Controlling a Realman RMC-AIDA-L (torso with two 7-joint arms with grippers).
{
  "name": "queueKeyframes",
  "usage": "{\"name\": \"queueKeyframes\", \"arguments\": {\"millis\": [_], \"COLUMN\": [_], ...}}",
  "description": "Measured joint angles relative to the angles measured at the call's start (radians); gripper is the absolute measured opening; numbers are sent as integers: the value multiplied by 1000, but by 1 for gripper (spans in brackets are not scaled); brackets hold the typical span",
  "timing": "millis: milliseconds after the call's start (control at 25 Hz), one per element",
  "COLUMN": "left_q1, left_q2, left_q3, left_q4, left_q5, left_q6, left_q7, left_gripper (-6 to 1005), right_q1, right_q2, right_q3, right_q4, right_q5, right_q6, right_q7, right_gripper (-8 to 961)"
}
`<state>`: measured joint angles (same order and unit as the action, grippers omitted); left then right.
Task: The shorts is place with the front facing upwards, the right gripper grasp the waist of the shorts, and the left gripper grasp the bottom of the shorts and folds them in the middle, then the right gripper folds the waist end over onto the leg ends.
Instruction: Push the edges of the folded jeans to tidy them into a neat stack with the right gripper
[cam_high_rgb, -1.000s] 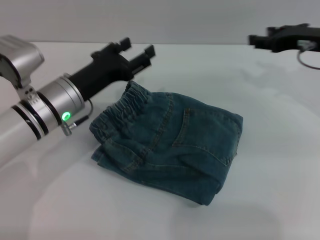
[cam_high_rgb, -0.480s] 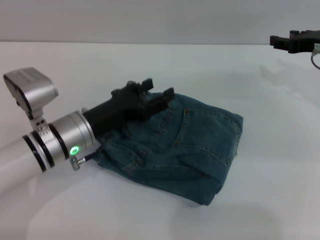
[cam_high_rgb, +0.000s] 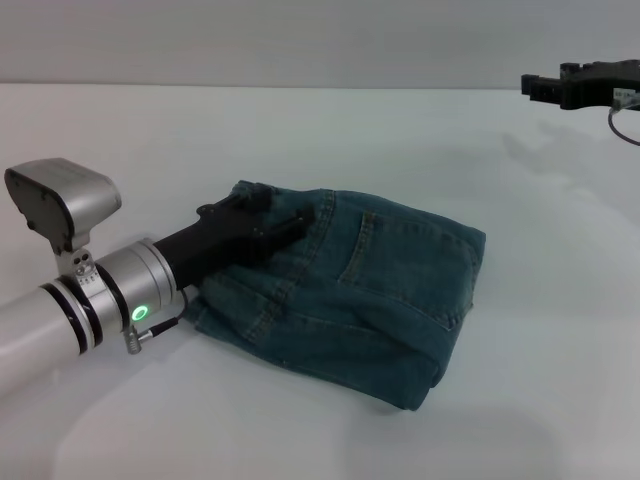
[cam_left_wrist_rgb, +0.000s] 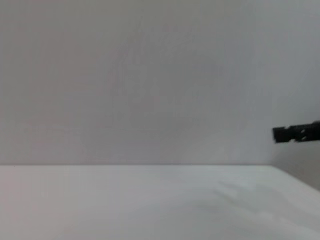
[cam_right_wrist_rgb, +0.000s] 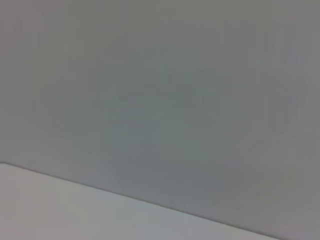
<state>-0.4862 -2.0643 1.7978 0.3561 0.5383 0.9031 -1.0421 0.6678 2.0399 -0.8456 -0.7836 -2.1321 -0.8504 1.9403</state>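
The denim shorts (cam_high_rgb: 380, 290) lie folded into a compact bundle in the middle of the white table (cam_high_rgb: 560, 330) in the head view. My left gripper (cam_high_rgb: 282, 212) rests low on the bundle's far left end, open, with its black fingers (cam_high_rgb: 303, 218) lying on the cloth. They cover the puckered waist, which is hidden. I cannot pick out the bottom of the shorts or the leg ends in the folds. My right gripper (cam_high_rgb: 545, 85) hangs high at the far right, away from the shorts. It also shows as a dark tip, the right gripper (cam_left_wrist_rgb: 280, 134), in the left wrist view.
White table surface surrounds the shorts on every side, with a pale wall behind. The right wrist view holds only wall and a strip of table (cam_right_wrist_rgb: 75, 215).
My left gripper came down from above the far left of the shorts onto the waist end and now covers the waistband. The right gripper shifted slightly at the upper right.
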Motion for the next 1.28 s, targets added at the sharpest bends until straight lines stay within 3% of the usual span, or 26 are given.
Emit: {"name": "queueKeyframes", "arguments": {"millis": [280,360,440,520,560,600,640,720,800,920,1080,1280], "left_q1": [2,3,6,6,3,3,-5,-5,-27,-28,-28,-25], "left_q2": [1,2,3,3,3,3,1,1,0,-2,-3,-2], "left_q3": [-43,-59,-121,-121,-212,-212,-279,-279,-405,-468,-513,-524], "left_q4": [30,40,73,73,102,102,113,113,119,120,117,112], "left_q5": [-8,-9,-9,-9,-10,-10,-10,-10,-11,-12,-13,-30], "left_q6": [4,10,30,30,47,47,50,50,53,60,74,102], "left_q7": [18,25,53,53,97,97,132,132,206,260,290,336], "left_gripper": [751,751,751,751,751,751,751,751,751,751,751,751], "right_q1": [-9,-14,-15,-12,-8,0,12,38,68,109,147,155], "right_q2": [4,1,-10,-16,-22,-29,-38,-54,-65,-75,-74,-44], "right_q3": [1,5,10,11,9,8,5,3,2,1,-13,-102], "right_q4": [-49,-81,-142,-166,-183,-200,-210,-206,-187,-133,-34,3], "right_q5": [23,52,74,76,76,76,76,72,66,51,-15,-96], "right_q6": [-85,-172,-348,-411,-473,-537,-608,-725,-844,-967,-1031,-1037], "right_q7": [0,0,30,52,78,107,137,174,193,196,186,175], "right_gripper": [580,580,579,579,579,579,579,579,579,579,579,579]}}
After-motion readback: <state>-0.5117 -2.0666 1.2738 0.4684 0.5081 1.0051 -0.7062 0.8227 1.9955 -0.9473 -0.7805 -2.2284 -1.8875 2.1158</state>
